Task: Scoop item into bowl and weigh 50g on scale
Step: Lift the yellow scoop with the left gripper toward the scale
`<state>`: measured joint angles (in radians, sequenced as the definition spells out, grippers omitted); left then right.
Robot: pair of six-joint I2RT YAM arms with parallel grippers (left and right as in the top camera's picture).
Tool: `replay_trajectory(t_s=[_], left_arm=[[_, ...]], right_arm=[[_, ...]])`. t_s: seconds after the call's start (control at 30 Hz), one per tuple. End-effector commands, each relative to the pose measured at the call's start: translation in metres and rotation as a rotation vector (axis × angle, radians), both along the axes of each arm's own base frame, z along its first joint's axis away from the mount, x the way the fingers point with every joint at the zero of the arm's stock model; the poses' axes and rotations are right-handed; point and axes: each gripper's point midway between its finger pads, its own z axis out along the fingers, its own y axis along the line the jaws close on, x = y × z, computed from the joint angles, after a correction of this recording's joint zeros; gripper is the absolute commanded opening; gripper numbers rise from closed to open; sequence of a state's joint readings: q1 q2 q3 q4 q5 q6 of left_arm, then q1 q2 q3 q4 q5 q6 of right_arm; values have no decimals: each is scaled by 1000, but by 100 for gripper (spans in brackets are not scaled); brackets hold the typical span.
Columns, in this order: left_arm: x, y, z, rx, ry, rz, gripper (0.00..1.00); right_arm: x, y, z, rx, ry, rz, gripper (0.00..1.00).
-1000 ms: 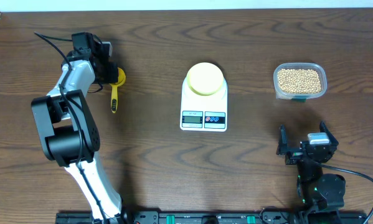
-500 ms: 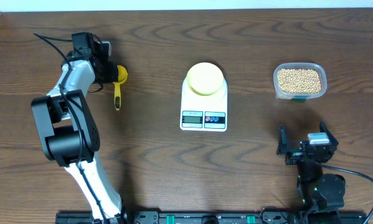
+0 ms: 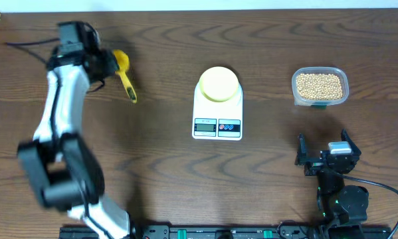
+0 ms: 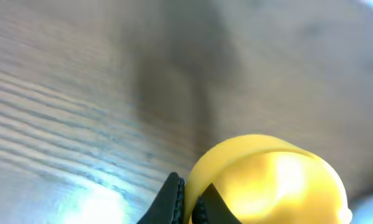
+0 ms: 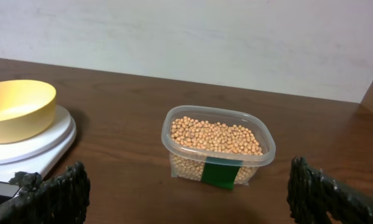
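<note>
A: On desk (image 3: 159,146): scale (image 3: 217,113) at centre, tub (image 3: 319,86) to its right, bowl (image 3: 218,83) on the platform, empty. Done so far?

B: Only scoop (image 3: 123,70) pinched at its rim by left fingers (image 4: 172,200), far left. Right fingers (image 5: 52,198) spread wide, holding nothing. All beans (image 5: 214,135) in tub; scooping, weighing to come.

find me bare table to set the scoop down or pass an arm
Bare wood lies between the scoop, held by the left gripper, and the scale. A narrower strip runs between scale and bean tub. The front is bare between the left arm and the right gripper. Tightest: tub to right gripper.
</note>
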<state>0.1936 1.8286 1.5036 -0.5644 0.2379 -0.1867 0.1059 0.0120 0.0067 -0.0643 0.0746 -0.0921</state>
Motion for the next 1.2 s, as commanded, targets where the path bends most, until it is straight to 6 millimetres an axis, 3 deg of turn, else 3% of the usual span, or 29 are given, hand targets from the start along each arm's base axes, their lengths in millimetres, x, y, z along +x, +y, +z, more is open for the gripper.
replay_trajectory(t_s=[0.0, 0.1, 0.3, 0.67, 1.17], left_arm=[[-16, -29, 64, -100, -106, -8, 8], [-41, -41, 101, -136, -142, 18, 8], [-77, -48, 134, -236, -146, 135, 7], [-85, -46, 123, -311, -86, 263, 7], [-89, -48, 120, -325, -64, 281, 8]], right_arm=[[0, -1, 0, -10, -2, -1, 99], [0, -1, 0, -10, -2, -1, 99], [0, -1, 0, -10, -2, -1, 99], [0, -1, 0, -10, -2, -1, 99], [0, -1, 0, -10, -2, -1, 99]])
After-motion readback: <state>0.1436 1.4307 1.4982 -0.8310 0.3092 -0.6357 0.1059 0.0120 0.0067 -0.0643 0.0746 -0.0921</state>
